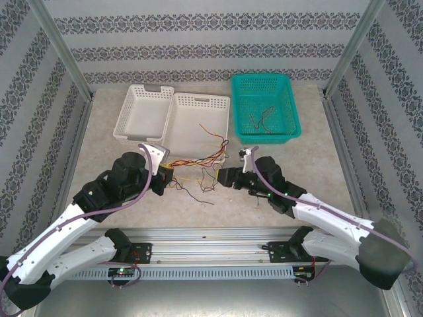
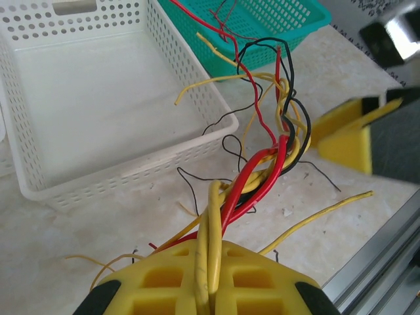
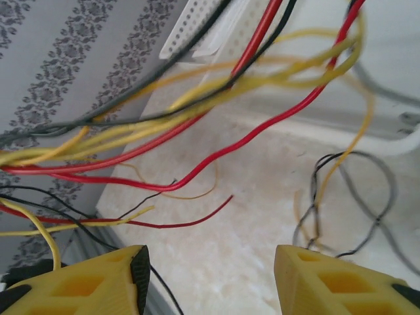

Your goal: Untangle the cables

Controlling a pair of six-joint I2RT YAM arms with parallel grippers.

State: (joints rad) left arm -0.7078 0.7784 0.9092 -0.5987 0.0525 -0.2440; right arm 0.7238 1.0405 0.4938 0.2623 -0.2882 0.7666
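Patterned wallpaper (image 1: 211,53) closes in a pale, marbled worktop (image 1: 310,165) framed by aluminium posts. At the far side stand two white baskets, the left one (image 1: 125,112) touching the right one (image 1: 201,100), and a green basket (image 1: 261,78) just beside them. A few thin loose wires (image 1: 259,119) lie in the green basket. The cables (image 1: 198,164) stretch in a bunch between the two arms at mid-worktop, and some strands reach over the rim into the right white basket. The left jaws grip one end of the bunch; the right jaws sit near the other end.

From the left wrist, the worktop (image 2: 131,216) carries the white basket (image 2: 39,190), with the green basket (image 2: 289,20) behind it. The left jaws are clamped on yellow strands of the cables (image 2: 262,170), which rise twisted together, red, yellow and black. An aluminium rail (image 2: 380,262) runs at the lower right.

From the right wrist, wallpaper (image 3: 65,65) and worktop (image 3: 249,197) lie beyond the cables (image 3: 197,98), which cross above. A white basket edge (image 3: 197,26) shows at the top. The right jaws stand well apart, with nothing between them.
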